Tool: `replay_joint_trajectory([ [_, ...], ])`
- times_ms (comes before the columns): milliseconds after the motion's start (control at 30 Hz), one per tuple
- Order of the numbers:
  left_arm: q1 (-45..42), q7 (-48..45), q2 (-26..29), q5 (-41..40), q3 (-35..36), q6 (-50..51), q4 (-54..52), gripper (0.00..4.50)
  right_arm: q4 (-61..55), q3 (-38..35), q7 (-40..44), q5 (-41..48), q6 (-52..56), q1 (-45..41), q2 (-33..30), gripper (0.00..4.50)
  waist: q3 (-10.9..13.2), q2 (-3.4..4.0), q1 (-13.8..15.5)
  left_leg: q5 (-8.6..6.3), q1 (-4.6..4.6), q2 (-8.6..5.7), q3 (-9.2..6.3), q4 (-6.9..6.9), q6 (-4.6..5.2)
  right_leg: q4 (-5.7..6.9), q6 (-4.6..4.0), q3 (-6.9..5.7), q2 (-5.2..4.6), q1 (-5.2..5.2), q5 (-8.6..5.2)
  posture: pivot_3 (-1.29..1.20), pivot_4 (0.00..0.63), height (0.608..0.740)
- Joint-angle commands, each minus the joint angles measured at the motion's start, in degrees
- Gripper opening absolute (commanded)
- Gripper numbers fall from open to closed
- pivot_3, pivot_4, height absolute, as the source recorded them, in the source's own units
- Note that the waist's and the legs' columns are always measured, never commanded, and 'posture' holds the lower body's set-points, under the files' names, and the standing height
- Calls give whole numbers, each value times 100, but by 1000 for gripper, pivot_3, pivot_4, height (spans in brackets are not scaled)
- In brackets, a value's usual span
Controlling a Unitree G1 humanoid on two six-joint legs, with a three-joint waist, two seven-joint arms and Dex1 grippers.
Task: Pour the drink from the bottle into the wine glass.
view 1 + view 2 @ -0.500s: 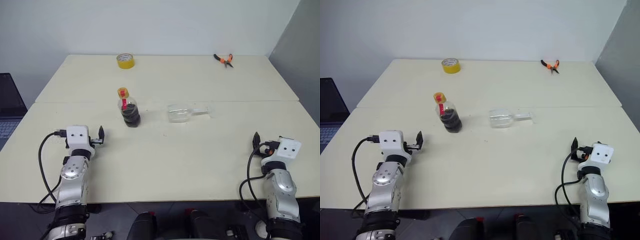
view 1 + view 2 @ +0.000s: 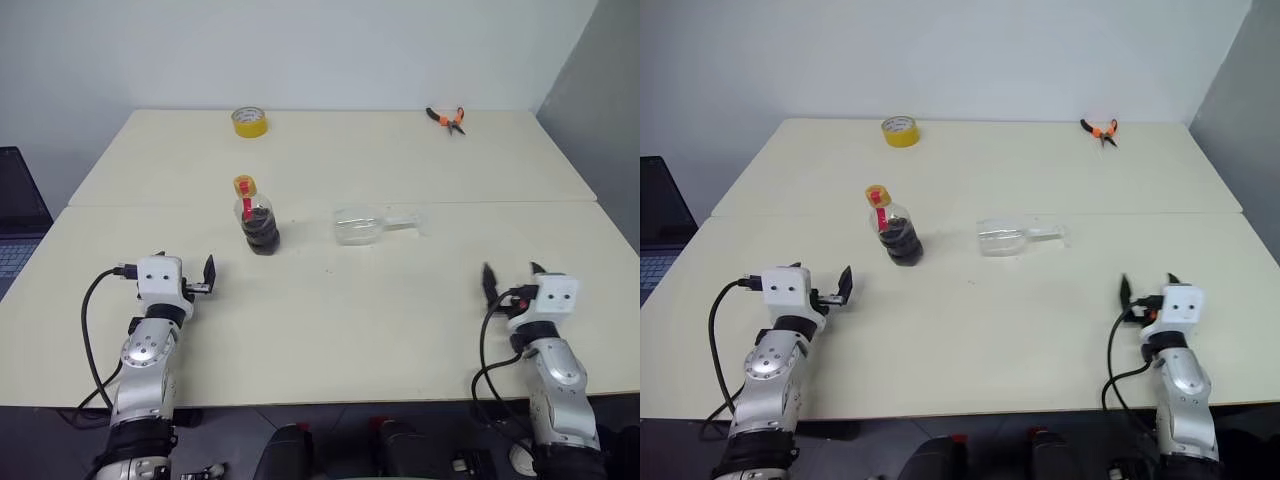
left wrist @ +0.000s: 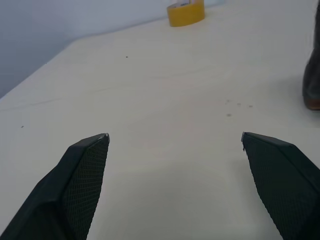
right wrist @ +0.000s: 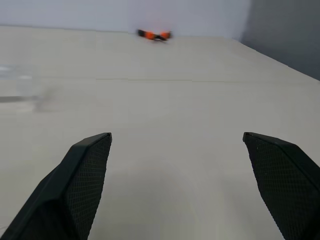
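Note:
The bottle (image 2: 258,216) stands upright on the table left of centre, with a yellow cap, a red neck label and the dark drink (image 2: 261,232) in its lower half. To its right the wine glass (image 2: 362,225) lies on its side, stem pointing right. My left gripper (image 2: 185,265) hovers open near the front left, short of the bottle, whose dark edge (image 3: 312,85) shows in the left wrist view. My right gripper (image 2: 511,275) is open at the front right, well short of the glass. Both hold nothing.
A yellow tape roll (image 2: 250,121) sits at the back left of the table and orange-handled pliers (image 2: 447,119) at the back right. A seam (image 2: 480,202) runs across between the two joined tabletops. A laptop (image 2: 15,215) stands off the left edge.
My right gripper has shifted a little to the left and turned, so both its fingers now show. The left gripper has barely moved. Bottle and glass are unmoved.

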Motion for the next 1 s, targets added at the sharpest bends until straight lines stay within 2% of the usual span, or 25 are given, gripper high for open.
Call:
replay_joint_trajectory([
  [33,140,-327,29,-38,-161,-162,-433,4485,-1511,795,1086,645,724,205,-418,4500,0,0,-1,0,0,1,-2,0,0,0,0,-2,0,0,0,0,150,740],
  [200,56,-668,-46,-174,-382,-13,-545,4485,-2502,1325,1809,1012,1685,258,-1179,4500,-1,-8,28,-1,2,-4,-21,8,2,-7,0,-22,-5,17,0,0,150,740],
  [433,-475,-859,-217,-304,-613,595,-558,4485,-3215,1416,2149,1734,2807,-223,-1650,4500,2,-13,31,-2,1,-13,-49,12,4,-14,1,-46,-10,32,0,0,150,740],
  [633,-857,-1062,-288,-341,-789,766,-422,4485,-3318,1479,2208,1780,3036,-489,-1705,4500,2,-12,31,-2,-2,-15,-105,11,4,-51,0,-104,-12,68,0,0,150,740],
  [1000,-1680,-855,-507,-179,-823,573,486,4485,-3284,1567,2264,1752,3094,-717,-1675,4500,3,-13,61,-1,-3,-21,-120,12,4,-56,0,-116,-16,75,0,0,150,740],
])
